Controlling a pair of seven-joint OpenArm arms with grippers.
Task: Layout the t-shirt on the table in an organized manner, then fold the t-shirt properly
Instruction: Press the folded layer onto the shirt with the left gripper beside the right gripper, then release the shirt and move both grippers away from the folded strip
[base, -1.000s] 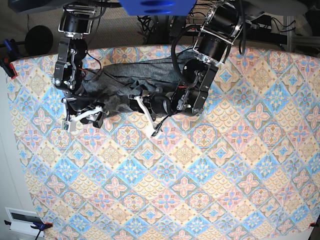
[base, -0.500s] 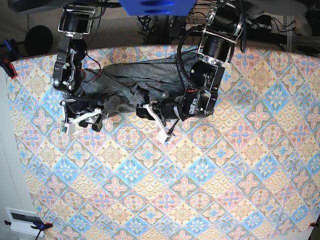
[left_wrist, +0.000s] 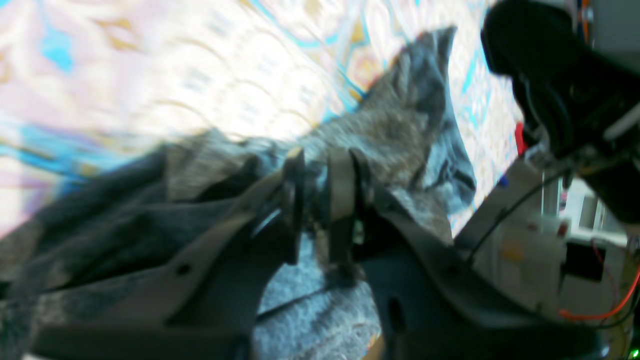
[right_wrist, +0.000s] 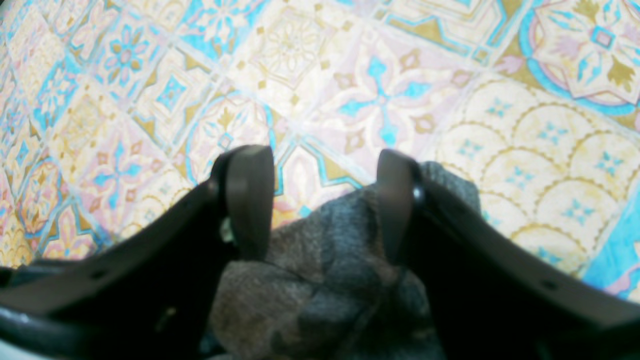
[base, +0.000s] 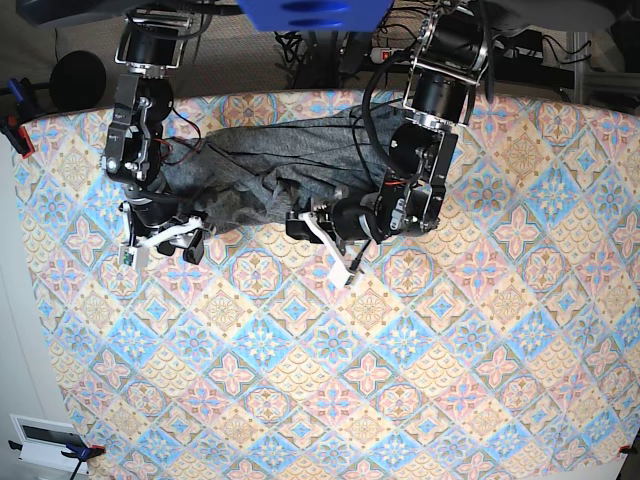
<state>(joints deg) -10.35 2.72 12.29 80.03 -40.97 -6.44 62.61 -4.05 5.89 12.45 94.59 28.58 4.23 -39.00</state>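
Shirt (base: 265, 165) bunched in a dark-grey heap at 12 o'clock on the tabletop (base: 400, 380), stretched across the far edge between both arms, creased and unfolded. Left claw (base: 325, 235), on the right side of the base view, held above the heap's near edge, roughly 12 o'clock from the tabletop's middle, white fingers pointing toward 7 o'clock. Seen through the left wrist camera: left claw (left_wrist: 320, 200) drawn nearly together, empty above the shirt (left_wrist: 400, 135), no cloth pinched between the fingertips (left_wrist: 342, 185); picture blurred, so finer detail not to be told. Right claw (base: 165, 238), on the left side of the base view, sitting at about 10 o'clock, at the heap's left near corner. Seen through the right wrist camera: right claw (right_wrist: 325, 200) spread wide apart, dark fingers (right_wrist: 250, 195) standing either side of a rumpled lump of shirt (right_wrist: 320, 280), the lump lying between them and under them, patterned tabletop (right_wrist: 150, 100) bare beyond the tips; no pinch on the cloth visible there. Black cable (base: 365, 110) looping over the shirt near the left arm.
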